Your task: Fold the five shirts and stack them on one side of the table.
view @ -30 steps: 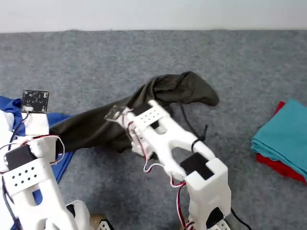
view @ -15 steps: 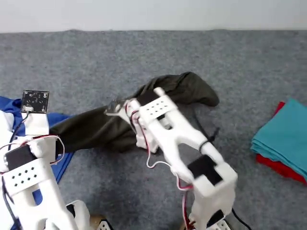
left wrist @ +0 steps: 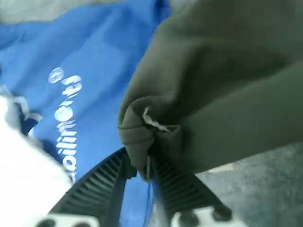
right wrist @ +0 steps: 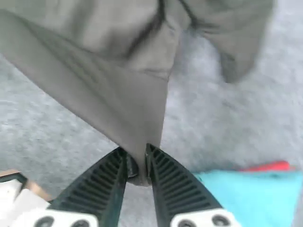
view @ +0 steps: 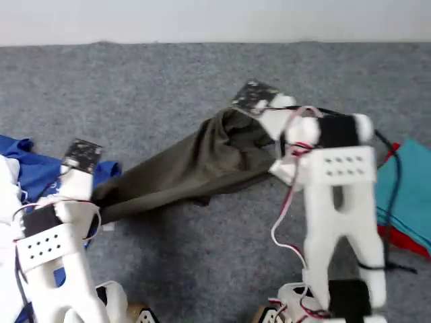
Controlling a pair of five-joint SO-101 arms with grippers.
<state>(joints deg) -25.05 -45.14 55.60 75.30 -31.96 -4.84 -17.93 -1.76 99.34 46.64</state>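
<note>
Left fingers (left wrist: 182,191) and right fingers (right wrist: 176,190) pinch olive shirt (view: 195,161) (stretched between).

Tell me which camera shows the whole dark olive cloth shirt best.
The high view: the dark olive cloth shirt appears stretched end to end there. The wrist views show close-ups of bunched edges pinched in the jaws.

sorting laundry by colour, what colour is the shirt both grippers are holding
The shirt is dark olive green, plain; it shows best in the high view.

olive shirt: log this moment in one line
left end effector shut on olive shirt | right end effector shut on olive shirt | olive shirt stretched between both | teal shirt folded on red shirt
</note>
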